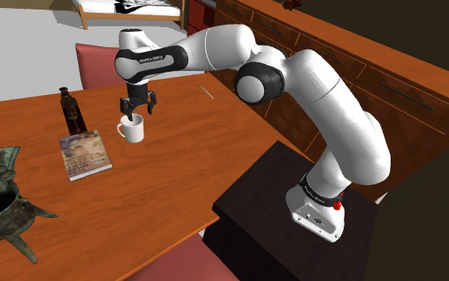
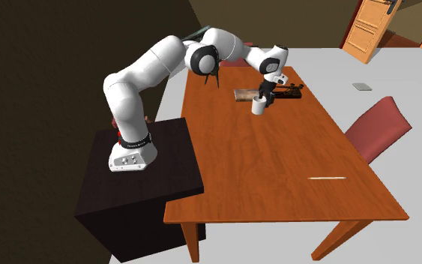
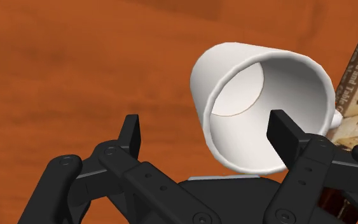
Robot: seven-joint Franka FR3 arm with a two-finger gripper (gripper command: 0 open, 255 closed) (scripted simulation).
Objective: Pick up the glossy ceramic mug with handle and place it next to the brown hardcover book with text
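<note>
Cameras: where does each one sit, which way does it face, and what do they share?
Shoulder view: beside and slightly behind the stand, looking down across the table; the whole arm shows, gripper at the white mug.
Second exterior view: high, past the table end away from the mug, looking along the table; stand and arm at its left.
Wrist view: on the hand, looking along the open fingers into the mug's mouth.
Shared: all three show the mug beside the book.
</note>
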